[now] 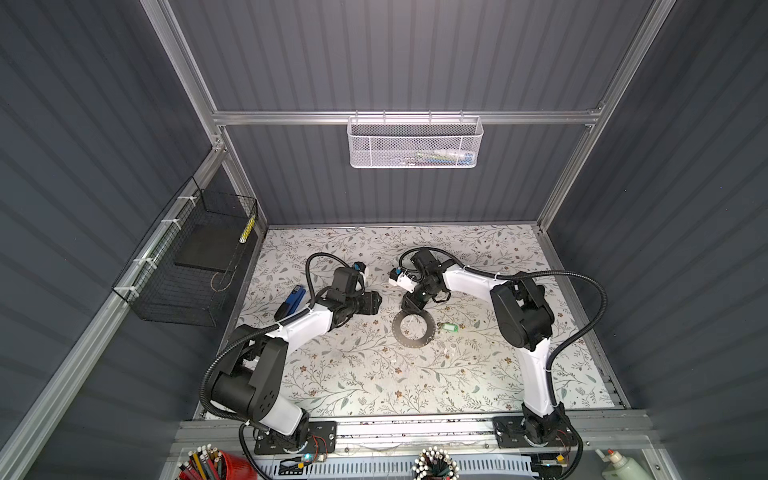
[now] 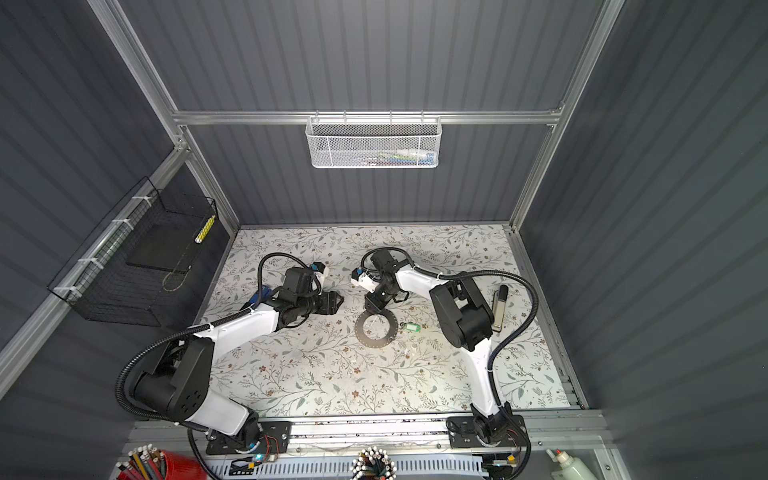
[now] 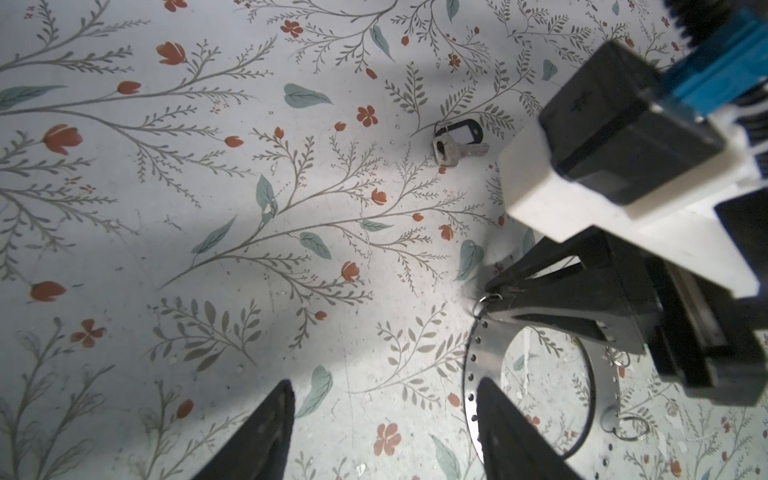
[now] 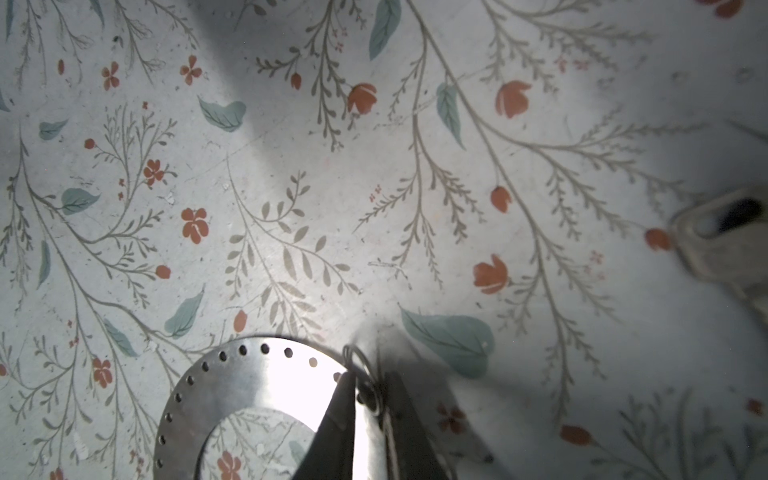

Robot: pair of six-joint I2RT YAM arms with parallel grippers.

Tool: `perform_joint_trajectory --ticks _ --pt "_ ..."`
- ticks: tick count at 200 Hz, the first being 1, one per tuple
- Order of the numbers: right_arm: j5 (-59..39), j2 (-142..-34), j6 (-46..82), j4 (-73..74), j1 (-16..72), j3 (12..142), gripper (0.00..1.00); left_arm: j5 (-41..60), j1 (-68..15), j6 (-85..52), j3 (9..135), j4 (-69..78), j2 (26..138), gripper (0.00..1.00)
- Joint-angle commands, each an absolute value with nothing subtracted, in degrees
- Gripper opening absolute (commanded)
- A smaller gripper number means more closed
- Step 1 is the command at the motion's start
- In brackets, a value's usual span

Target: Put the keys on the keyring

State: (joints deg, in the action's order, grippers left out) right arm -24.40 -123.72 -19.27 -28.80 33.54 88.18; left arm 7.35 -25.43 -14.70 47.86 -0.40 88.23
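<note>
The keyring [image 1: 414, 329] [image 2: 376, 329] is a flat grey metal ring with tiny rim holes, lying mid-table. A key with a green tag [image 1: 449, 327] [image 2: 412, 328] lies just right of it. The left wrist view shows a silver key with a black oval tag [image 3: 455, 143] lying alone on the cloth. My right gripper [image 4: 370, 390] [image 1: 409, 309] is down at the keyring's [image 4: 249, 386] far rim, its jaws pinched on a small split ring [image 3: 490, 298] there. My left gripper [image 3: 384, 399] [image 1: 376, 302] hovers open, left of the keyring [image 3: 486, 357], holding nothing.
A blue stapler [image 1: 291, 302] lies behind my left arm. A black and silver tool [image 2: 498, 309] rests by the right wall. Two more small split rings [image 3: 631, 426] sit at the keyring's rim. A black wire basket [image 1: 195, 266] hangs on the left wall.
</note>
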Motion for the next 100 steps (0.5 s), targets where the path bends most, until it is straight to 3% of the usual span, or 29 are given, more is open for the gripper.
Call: perform_joint_trajectory --ticks 1,59,100 --pt "-25.7 -123.7 -19.7 -30.0 33.8 87.7 0.14 7.6 -25.1 -13.3 47.7 -1.0 86.8 0.7" --pt "-26.0 -121.3 -20.7 -29.8 33.9 86.1 0.07 8.0 -25.1 -12.5 47.6 0.6 87.0 0.69" --pt "-28.9 -113.5 -20.3 -25.0 34.6 80.4 0.04 11.7 -25.2 -6.0 43.7 6.7 82.3 0.66"
